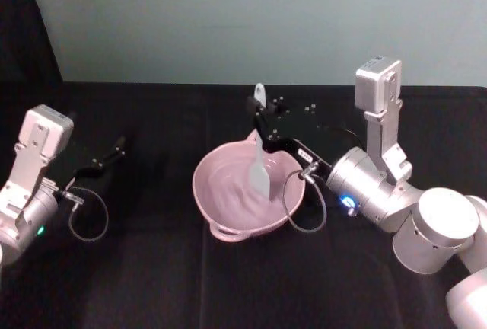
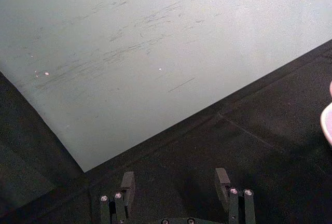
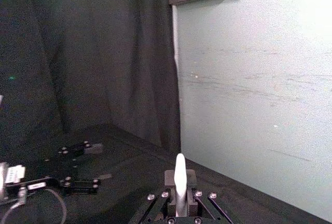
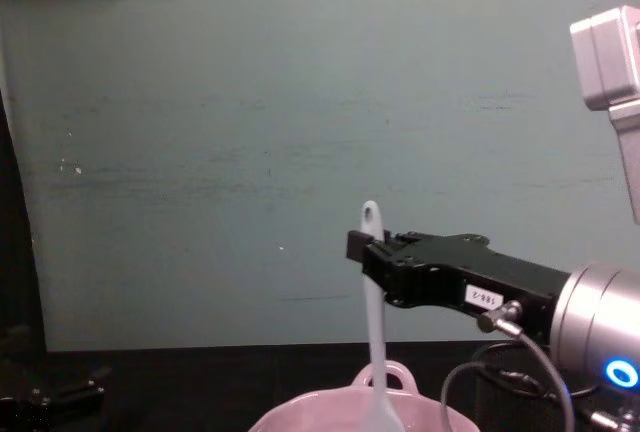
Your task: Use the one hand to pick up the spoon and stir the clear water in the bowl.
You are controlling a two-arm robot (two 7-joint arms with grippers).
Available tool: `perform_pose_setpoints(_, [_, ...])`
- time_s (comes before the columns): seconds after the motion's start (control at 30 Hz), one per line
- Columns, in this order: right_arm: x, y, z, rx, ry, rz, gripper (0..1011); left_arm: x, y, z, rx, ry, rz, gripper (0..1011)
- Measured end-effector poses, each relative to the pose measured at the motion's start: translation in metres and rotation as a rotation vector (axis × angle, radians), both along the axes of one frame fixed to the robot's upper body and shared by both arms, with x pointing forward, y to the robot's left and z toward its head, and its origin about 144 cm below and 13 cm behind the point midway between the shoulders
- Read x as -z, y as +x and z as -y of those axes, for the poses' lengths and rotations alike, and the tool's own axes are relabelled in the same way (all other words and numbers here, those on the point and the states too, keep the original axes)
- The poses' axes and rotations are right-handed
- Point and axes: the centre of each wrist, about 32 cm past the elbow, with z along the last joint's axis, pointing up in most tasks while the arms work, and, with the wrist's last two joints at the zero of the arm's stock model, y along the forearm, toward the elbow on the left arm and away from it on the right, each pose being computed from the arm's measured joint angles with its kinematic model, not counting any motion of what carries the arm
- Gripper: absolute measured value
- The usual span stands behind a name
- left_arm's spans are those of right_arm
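The right hand [image 4: 365, 247], clamped on the spoon [image 1: 259, 175] high on its handle, holds it upright with the blade down in the clear water [image 1: 240, 201] of the bowl [image 1: 205, 186], mid-counter [image 1: 152, 283]. The left hand [image 2: 176, 185] rests with fingers apart and empty, well to the side. So high a grip may let the slim handle pivot or slip, and a wide stroke could strike the rim, slop water or shove the bowl.

Pale green wall [image 4: 250, 152] behind black-clothed table [image 1: 152, 283], dark curtain [image 3: 104, 53] at left
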Motion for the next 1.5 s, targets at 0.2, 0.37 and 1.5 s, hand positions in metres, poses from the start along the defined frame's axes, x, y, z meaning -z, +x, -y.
perform_pose_setpoints(0.2, [0.003,-0.005,-0.015,-0.040,0.014,-0.006,114,0.000,0.000,0.000,0.000,0.000,0.000,1011])
perform_pose_setpoints(0.37, [0.005,-0.004,-0.028,-0.067,0.024,-0.014,114,0.000,0.000,0.000,0.000,0.000,0.000,1011])
perform_pose_setpoints(1.5, [-0.001,0.033,-0.014,0.027,0.029,-0.008,114,0.000,0.000,0.000,0.000,0.000,0.000,1011])
